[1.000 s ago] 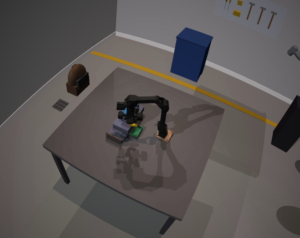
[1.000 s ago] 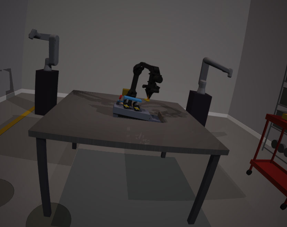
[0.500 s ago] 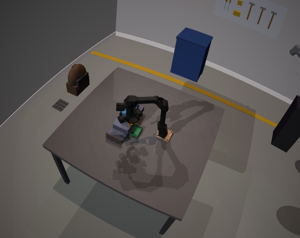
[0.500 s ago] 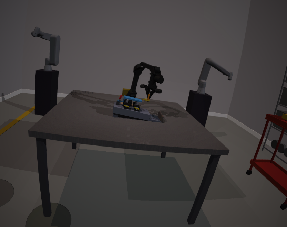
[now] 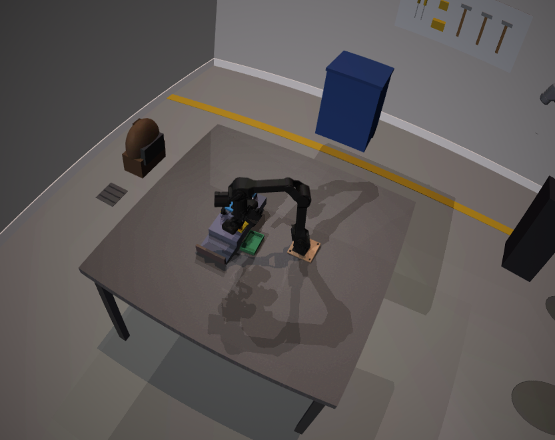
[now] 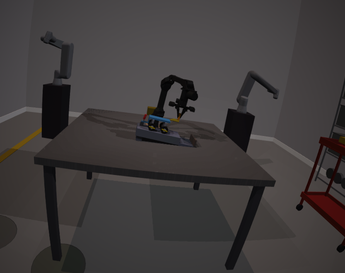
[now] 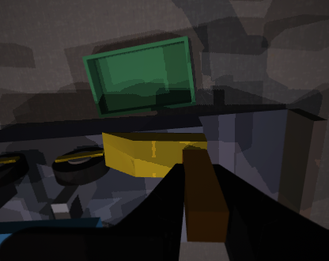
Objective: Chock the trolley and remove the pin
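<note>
My gripper (image 6: 179, 116) (image 7: 196, 172) is shut on the orange handle of the yellow chock (image 5: 244, 227) (image 6: 174, 119) (image 7: 149, 158). It holds the chock above the ramp (image 6: 158, 137) (image 7: 259, 150). In the wrist view the chock's sloped end points at a trolley wheel (image 7: 79, 174) from the downhill side; the exterior view shows the chock raised clear of the ramp. The trolley (image 6: 159, 118) has a blue deck and stands on the ramp. The red-headed stop pin (image 6: 144, 116) stands at its uphill end. The green tray (image 5: 252, 242) (image 7: 137, 67) lies beside the ramp, with no pin inside.
A brown end board (image 5: 210, 256) (image 6: 193, 140) (image 7: 300, 158) stands across the ramp's low end. The arm's wooden base plate (image 5: 310, 255) is on the table (image 5: 173, 293) (image 6: 151, 161), beyond the tray from the ramp. A yellow block (image 6: 150, 110) shows behind the trolley.
</note>
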`<state>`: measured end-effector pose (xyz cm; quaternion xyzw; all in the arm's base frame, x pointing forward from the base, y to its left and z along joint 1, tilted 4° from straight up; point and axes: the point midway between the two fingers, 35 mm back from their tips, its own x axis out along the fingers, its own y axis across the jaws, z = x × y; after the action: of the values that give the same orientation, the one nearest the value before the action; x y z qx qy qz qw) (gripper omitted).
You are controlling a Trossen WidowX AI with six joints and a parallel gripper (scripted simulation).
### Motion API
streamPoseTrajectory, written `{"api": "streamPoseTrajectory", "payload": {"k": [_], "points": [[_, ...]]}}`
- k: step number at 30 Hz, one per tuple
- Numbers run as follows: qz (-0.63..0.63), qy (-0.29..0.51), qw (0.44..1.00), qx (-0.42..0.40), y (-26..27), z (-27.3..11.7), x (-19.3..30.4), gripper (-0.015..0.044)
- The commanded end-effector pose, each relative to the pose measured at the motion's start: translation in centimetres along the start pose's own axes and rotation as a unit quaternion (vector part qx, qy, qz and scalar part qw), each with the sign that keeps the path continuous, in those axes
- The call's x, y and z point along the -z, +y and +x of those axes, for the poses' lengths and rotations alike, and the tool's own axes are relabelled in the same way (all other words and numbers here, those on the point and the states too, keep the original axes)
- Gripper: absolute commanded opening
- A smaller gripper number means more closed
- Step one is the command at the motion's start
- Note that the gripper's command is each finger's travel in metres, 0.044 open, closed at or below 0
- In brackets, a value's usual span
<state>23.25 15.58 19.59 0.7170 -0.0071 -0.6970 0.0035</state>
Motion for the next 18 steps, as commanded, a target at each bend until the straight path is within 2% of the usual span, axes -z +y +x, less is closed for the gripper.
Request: {"api": "streamPoseTrajectory", "payload": {"k": [1,18], "points": [[-0.046,0.002,0.999,-0.004,0.0,-0.1,0.0,0.0000],[-0.046,0.003,0.999,-0.004,-0.6,0.5,2.8,0.0000]]}}
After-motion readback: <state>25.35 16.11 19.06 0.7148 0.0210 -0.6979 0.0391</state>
